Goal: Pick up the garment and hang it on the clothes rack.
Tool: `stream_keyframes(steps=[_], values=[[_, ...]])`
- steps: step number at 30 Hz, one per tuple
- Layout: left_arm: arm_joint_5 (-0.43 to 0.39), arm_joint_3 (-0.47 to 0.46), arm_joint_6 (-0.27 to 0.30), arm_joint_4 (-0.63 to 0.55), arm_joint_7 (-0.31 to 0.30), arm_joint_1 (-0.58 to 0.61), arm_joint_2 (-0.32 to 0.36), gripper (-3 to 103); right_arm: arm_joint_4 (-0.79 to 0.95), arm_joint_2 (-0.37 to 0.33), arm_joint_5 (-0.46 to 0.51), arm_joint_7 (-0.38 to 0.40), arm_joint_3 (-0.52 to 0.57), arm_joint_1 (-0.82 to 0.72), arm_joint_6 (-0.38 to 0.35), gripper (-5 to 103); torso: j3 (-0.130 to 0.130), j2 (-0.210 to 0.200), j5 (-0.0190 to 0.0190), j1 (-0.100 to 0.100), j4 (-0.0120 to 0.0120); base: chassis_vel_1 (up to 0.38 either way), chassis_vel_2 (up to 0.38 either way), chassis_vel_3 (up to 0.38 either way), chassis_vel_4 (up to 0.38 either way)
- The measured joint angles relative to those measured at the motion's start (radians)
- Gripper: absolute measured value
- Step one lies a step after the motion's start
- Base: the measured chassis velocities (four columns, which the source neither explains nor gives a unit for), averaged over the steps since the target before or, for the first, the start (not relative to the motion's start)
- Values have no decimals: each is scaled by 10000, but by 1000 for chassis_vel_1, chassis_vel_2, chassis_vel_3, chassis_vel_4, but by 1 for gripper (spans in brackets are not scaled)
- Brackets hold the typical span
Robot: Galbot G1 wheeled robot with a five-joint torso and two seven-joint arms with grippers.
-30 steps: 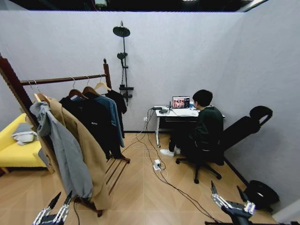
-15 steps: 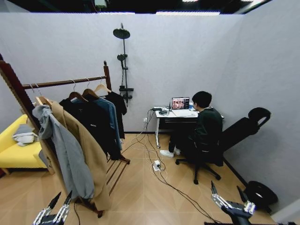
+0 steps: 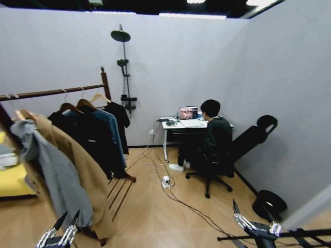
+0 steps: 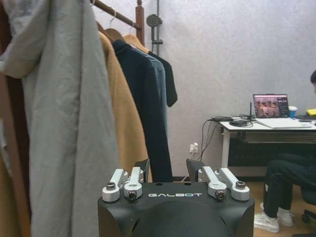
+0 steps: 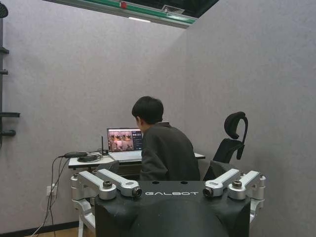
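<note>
We note the clothes rack [image 3: 105, 82] at our left, the garment [image 3: 85, 137] hanging on its rod among other clothes. Left gripper [image 3: 65, 221] low at left, fingers spread, empty. Right gripper [image 3: 250, 212] low at right, likewise spread.

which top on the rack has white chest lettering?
The black long-sleeved garment on the dark wooden clothes rack, hanging between the tan coat and the teal shirt.

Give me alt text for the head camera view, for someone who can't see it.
A dark wooden clothes rack at left holds the black garment among a teal shirt, a tan coat and a grey hoodie. Both pincers sit low, open and empty: left pincer, right pincer.
</note>
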Motion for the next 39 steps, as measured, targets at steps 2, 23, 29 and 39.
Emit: stream_keyframes(steps=[2, 23, 29, 39], values=[[0, 0, 0, -1, 0, 0, 0, 46, 0, 0, 0, 0, 0, 0, 0, 100, -2, -5, 1, -3, 4, -16, -28, -32, -40], [0, 0, 0, 0, -1, 1, 0, 46, 0, 0, 0, 0, 0, 0, 0, 100, 1, 0, 1, 0, 7, 0, 0, 0, 0], [0, 0, 0, 0, -2, 0, 0, 46, 0, 0, 0, 0, 0, 1, 0, 100, 2, -5, 2, 2, 6, 12, -11, -8, 11], [0, 0, 0, 0, -3, 0, 0, 46, 0, 0, 0, 0, 0, 0, 0, 100, -3, -11, 2, -1, 6, 160, -173, -152, 148]])
